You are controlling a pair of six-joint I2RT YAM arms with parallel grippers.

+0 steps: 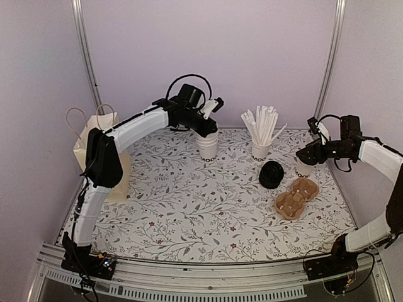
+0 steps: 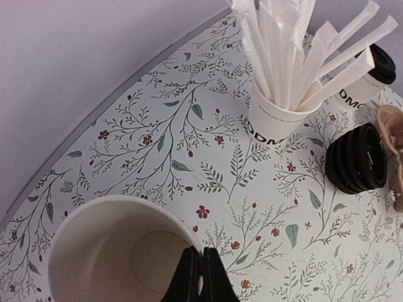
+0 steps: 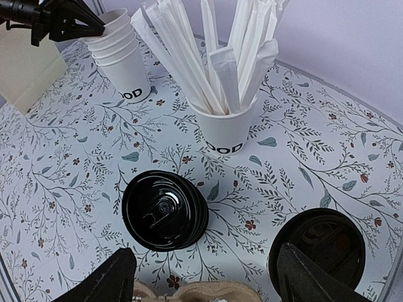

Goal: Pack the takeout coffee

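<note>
- The left gripper (image 2: 200, 277) was clamped on the rim of the topmost nested cup (image 2: 119, 251), upper centre overhead. The cup stood upright, directly below.
- The right gripper (image 3: 208, 283) stood apart, with the lidded cup (image 3: 324, 242) just ahead, lower right.

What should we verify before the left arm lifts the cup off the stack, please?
1. Left gripper shut on the rim of the top cup: ok.
2. Only that cup gripped, not the stack below: cannot tell.
3. Straw cup apart from the stack: ok.
4. Right gripper open, far from the left arm: ok.
5. Lidded cup upright by the right gripper: ok.
6. Carrier empty: ok.
</note>
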